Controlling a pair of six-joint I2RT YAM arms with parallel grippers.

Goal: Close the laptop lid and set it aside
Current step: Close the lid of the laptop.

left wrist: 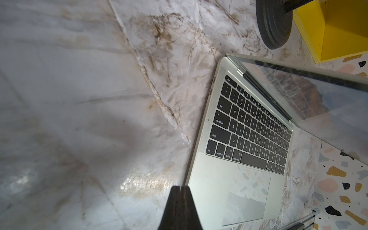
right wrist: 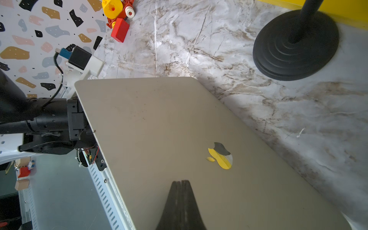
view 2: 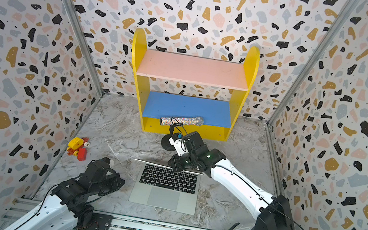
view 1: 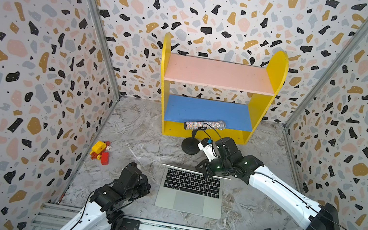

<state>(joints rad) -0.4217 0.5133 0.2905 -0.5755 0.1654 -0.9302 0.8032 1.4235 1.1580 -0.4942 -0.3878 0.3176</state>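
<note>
The clenched, empty right hand (right wrist: 180, 182) is being held behind the laptop lid (right wrist: 159, 119), at 12 o'clock, probably for pushing it shut. The clenched left hand (left wrist: 180, 187) is being held aside at 9 o'clock.

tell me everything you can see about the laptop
Slim silver-grey metal laptop lying flat on the marble-look tabletop, in front of the yellow shelf unit. Black keyboard, large grey trackpad. Its thin lid stands open, about upright; plain silver back with a small logo. The shut right gripper is at the lid's back; contact unclear.
</note>
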